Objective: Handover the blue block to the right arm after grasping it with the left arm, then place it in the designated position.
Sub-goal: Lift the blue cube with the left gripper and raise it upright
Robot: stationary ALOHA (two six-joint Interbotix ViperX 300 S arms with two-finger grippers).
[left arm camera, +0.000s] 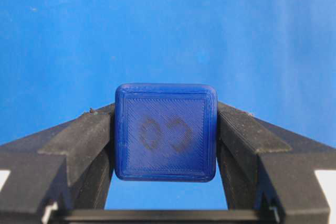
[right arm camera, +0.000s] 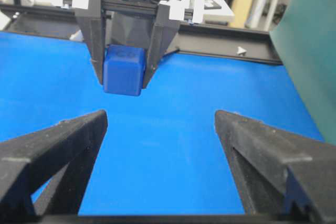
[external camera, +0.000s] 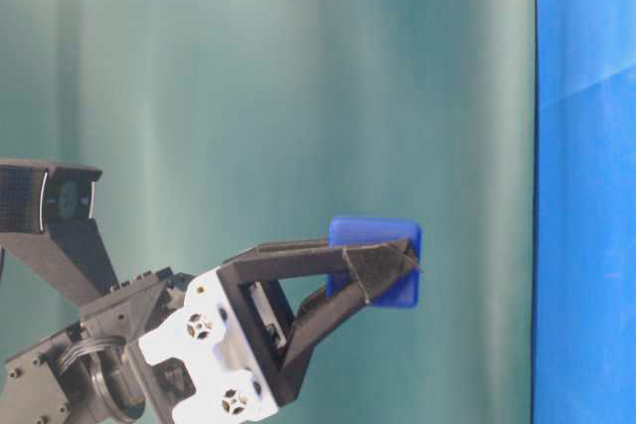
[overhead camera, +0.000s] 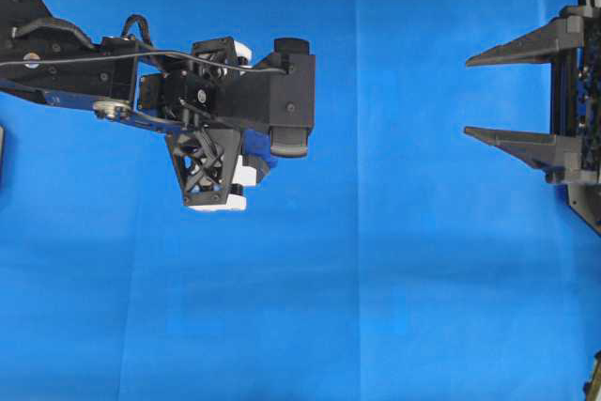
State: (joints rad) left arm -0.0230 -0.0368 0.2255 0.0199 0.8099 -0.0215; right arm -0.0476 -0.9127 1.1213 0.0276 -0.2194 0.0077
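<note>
Blue block (left arm camera: 166, 132) between left claw (left arm camera: 166, 145) tips

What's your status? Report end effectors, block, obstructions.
Left end effector shut on blue block, lifted off cloth. Right end effector open, empty, facing it. Nothing between them.

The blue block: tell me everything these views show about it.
The small dark-blue plastic cube with rounded edges shows fine printed layer lines and a faint mark, seemingly a 3 lying on its side, on the face toward the left wrist camera. It is clamped between the two black triangular fingers of the left end effector, which press on opposite side faces near their tips. It hangs clear above the plain blue cloth, touching nothing else. In the right wrist view it faces the open right end effector, still well apart.
</note>
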